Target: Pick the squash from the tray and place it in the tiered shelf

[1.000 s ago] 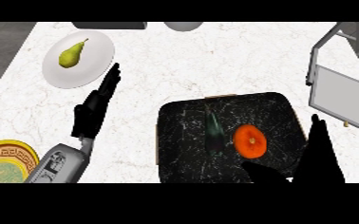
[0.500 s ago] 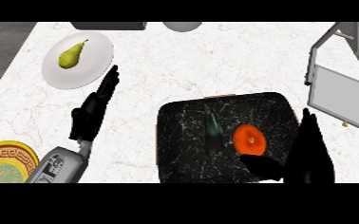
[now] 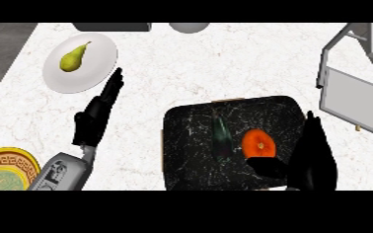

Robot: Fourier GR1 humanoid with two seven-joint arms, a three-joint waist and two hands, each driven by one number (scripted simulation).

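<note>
A black marbled tray (image 3: 189,128) lies on the counter at lower centre. On it are a dark green elongated vegetable (image 3: 221,135) and, to its right, an orange round squash (image 3: 258,143). My right hand (image 3: 312,159) is open at the tray's right edge, fingers pointing up, its thumb just below the orange squash. It touches neither item that I can see. My left hand (image 3: 98,114) rests open on the counter left of the tray, fingers straight toward the white plate. The grey tiered shelf (image 3: 348,81) stands at the right edge.
A white plate (image 3: 80,62) with a green pear (image 3: 73,58) sits at upper left. A yellow patterned plate (image 3: 16,170) shows at the lower left corner. A grey bowl (image 3: 189,27) and a dark object (image 3: 111,26) sit at the far edge.
My right hand has slid left and slightly forward along the tray's right side, closer to the orange squash. The left hand and the objects have stayed put.
</note>
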